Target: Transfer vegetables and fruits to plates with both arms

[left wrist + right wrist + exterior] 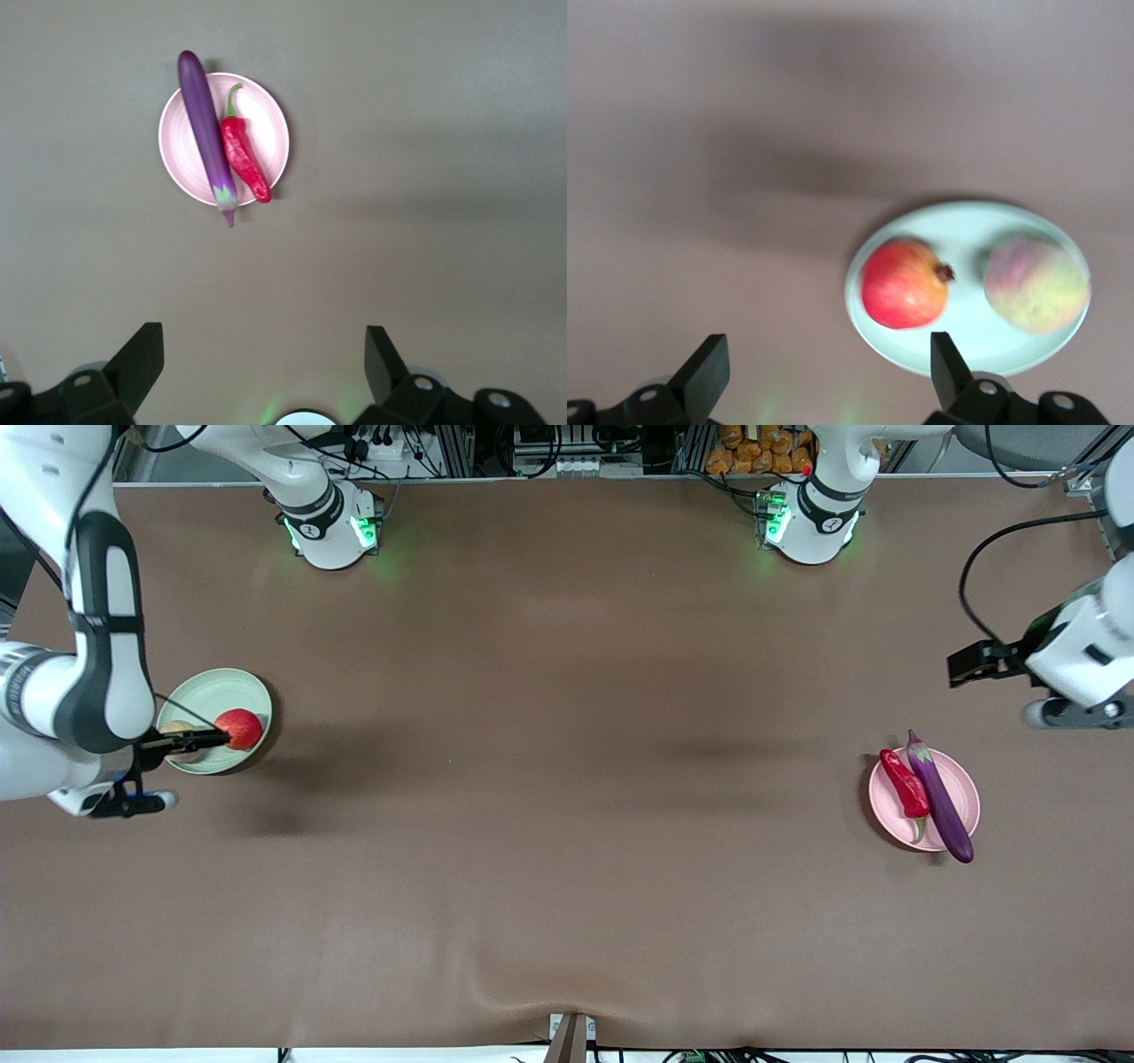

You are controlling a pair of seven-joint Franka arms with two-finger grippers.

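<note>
The brown worktop (567,797) carries two plates, well apart, one at each arm's end.

The right arm (97,646) reaches over the right arm's end of the worktop, and the right gripper (190,740) hangs over the pale green plate (217,686) with its fingers spread wide and nothing between them. In the right wrist view the two dark fingertips (704,372) stand apart, and the plate (957,341) lies below them, off toward one fingertip.

The left arm (1076,646) waits raised over the left arm's end of the worktop. The left gripper (974,664) hangs over bare worktop, away from the pale pink plate (961,784), also spread wide and holding nothing; its wrist view shows the plate (270,124) well clear of the fingertips (142,363).

The purple eggplant (941,802) lies across the pink plate, both ends overhanging the rim. The red chili pepper (905,784) lies just beside it on the same plate, on the side toward the right arm, its green stem pointing toward the front camera.

On the green plate sit both fruits, side by side and a little apart: the red fruit (239,728), just off the right gripper's tips, and the peach-like fruit (1035,283), largely hidden under the gripper in the front view.
</note>
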